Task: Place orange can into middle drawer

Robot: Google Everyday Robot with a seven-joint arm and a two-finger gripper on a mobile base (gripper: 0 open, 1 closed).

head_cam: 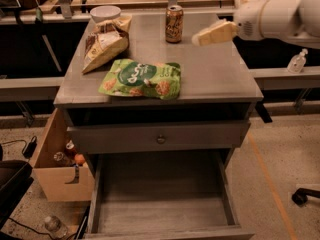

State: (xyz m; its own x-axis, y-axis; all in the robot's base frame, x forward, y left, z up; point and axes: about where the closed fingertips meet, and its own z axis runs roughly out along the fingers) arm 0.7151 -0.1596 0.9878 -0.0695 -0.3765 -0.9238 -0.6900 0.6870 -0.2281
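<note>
The orange can (174, 24) stands upright at the back of the grey cabinet's top (220, 79), right of centre. The gripper (210, 34) hangs over the cabinet top to the right of the can, a short way apart from it, with its pale tip pointing left toward the can. It holds nothing. The middle drawer (162, 204) is pulled out at the bottom of the cabinet, a wide grey box with a bare floor. Above it is a shut grey drawer with a small round knob (160, 139).
A green snack bag (141, 79) lies near the cabinet top's front. A tan chip bag (104, 41) and a white bowl (105, 13) are at the back left. A cardboard box (60, 166) with bottles stands on the floor, left. A hand-sanitiser bottle (297, 61) is at right.
</note>
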